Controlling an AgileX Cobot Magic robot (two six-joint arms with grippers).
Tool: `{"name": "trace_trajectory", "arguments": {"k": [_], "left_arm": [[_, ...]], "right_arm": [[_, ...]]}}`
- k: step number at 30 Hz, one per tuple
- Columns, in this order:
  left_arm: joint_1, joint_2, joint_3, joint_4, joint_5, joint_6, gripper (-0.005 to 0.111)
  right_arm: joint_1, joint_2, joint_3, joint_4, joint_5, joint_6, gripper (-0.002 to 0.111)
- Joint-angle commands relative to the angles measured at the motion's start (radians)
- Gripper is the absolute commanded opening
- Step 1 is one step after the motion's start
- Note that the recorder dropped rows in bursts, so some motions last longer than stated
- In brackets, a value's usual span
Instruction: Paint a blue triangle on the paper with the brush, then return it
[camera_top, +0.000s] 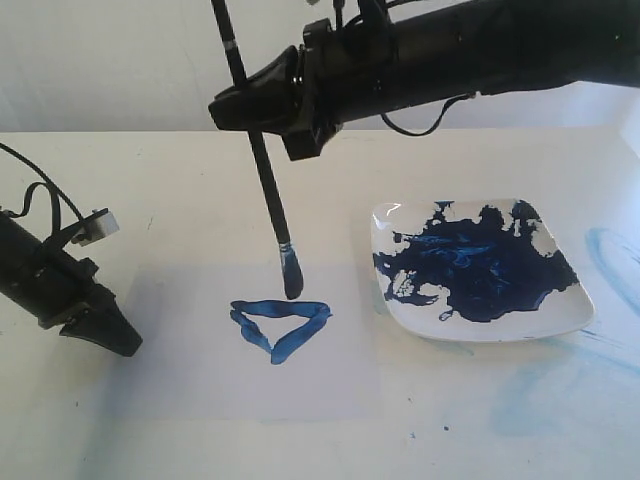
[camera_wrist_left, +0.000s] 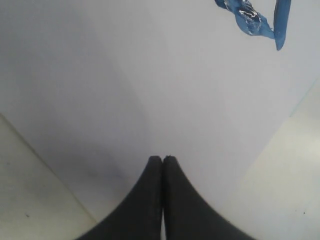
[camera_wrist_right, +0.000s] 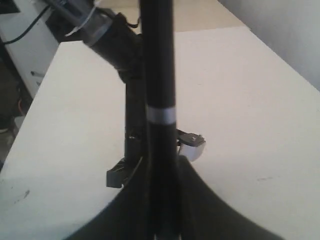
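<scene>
Brush (camera_top: 266, 185) hangs nearly upright, tilted a little, in the right gripper (camera_top: 235, 105), whose fingers are closed narrowly on its black handle. Its blue tip sits just by the upper stroke of the triangle (camera_top: 283, 309) on the paper (camera_top: 200, 385); whether they touch cannot be told. Low over the paper, the left gripper (camera_wrist_left: 162, 159) has its fingers pressed together on nothing, and the plate (camera_top: 400, 222) of blue paint lies right of the triangle in the exterior view.
</scene>
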Motion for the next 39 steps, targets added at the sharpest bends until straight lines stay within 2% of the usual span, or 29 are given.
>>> {"name": "trace_trajectory", "arguments": {"k": [1,7,9,10,13,14,17,19,20,22,23,25,27,29,35,39], "left_arm": [[0.0,0.005,0.005,-0.012,0.019,0.003,0.0],[0.0,0.005,0.005,-0.012,0.017,0.003,0.0],[0.0,0.005,0.005,-0.012,0.017,0.003,0.0],[0.0,0.005,0.005,-0.012,0.017,0.003,0.0],[0.0,0.005,0.005,-0.012,0.019,0.003,0.0],[0.0,0.005,0.005,-0.012,0.019,0.003,0.0],[0.0,0.005,0.005,-0.012,0.015,0.003,0.0],[0.0,0.005,0.005,-0.012,0.012,0.003,0.0],[0.0,0.005,0.005,-0.012,0.012,0.003,0.0],[0.0,0.005,0.005,-0.012,0.014,0.003,0.0],[0.0,0.005,0.005,-0.012,0.014,0.003,0.0],[0.0,0.005,0.005,-0.012,0.012,0.003,0.0],[0.0,0.005,0.005,-0.015,0.001,0.005,0.0],[0.0,0.005,0.005,-0.015,-0.008,0.005,0.0],[0.0,0.005,0.005,-0.015,-0.007,0.007,0.0],[0.0,0.005,0.005,-0.015,-0.007,0.007,0.0]], "right_arm": [[0.056,-0.031,0.003,0.017,-0.172,0.073,0.0],[0.221,-0.05,0.003,0.023,-0.694,0.08,0.0],[0.273,-0.044,0.003,0.041,-0.876,0.127,0.0],[0.314,-0.039,0.003,0.043,-1.034,0.176,0.0],[0.403,-0.023,0.003,0.036,-1.35,0.204,0.0],[0.426,-0.018,0.003,0.036,-1.398,0.222,0.0],[0.454,-0.017,0.003,0.09,-1.348,0.336,0.0],[0.456,-0.011,0.003,0.093,-1.13,0.371,0.0],[0.456,-0.009,0.003,0.093,-1.127,0.371,0.0],[0.468,0.012,0.003,0.113,-1.296,0.462,0.0],[0.477,0.03,0.003,0.128,-1.486,0.503,0.0],[0.479,0.046,0.003,0.167,-1.615,0.52,0.0],[0.488,0.053,0.003,0.24,-1.622,0.52,0.0],[0.498,0.067,0.003,0.235,-1.626,0.522,0.0],[0.506,0.124,0.003,0.093,-1.609,0.617,0.0],[0.506,0.148,-0.001,0.08,-1.588,0.622,0.0]]}}
